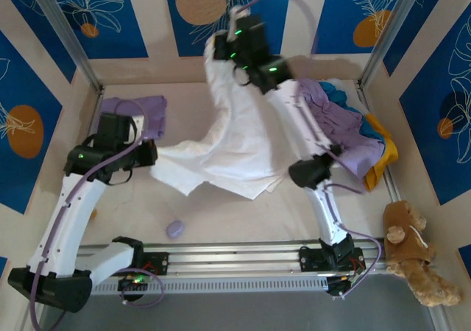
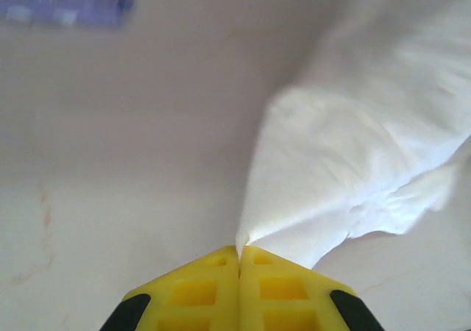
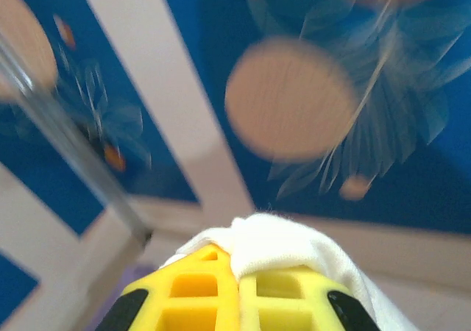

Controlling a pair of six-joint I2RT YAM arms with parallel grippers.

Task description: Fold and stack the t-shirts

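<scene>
White and large, the t-shirt (image 1: 235, 151) is draping over the middle of the table (image 1: 243, 213). The right gripper (image 3: 237, 261) is pinching its bunched edge high at 12 o'clock, and the left gripper (image 2: 239, 254) is gripping one corner at 9 o'clock. Other t-shirts (image 1: 346, 136) are lying heaped at 3 o'clock.

White t-shirt (image 1: 235, 151) hoisted by one end, rest trailing; lavender t-shirt (image 1: 151, 107) flat far-left; crumpled pile (image 1: 346, 140), apparently three shirts, right.

— What is the white t-shirt (image 2: 353, 162) ahead of the left gripper (image 2: 239, 251)?
— Soft matt cloth, creased. The fingers (image 2: 195, 293) are smooth yellow plastic; the table (image 2: 110, 198) beneath looks matt, faintly scuffed.
</scene>
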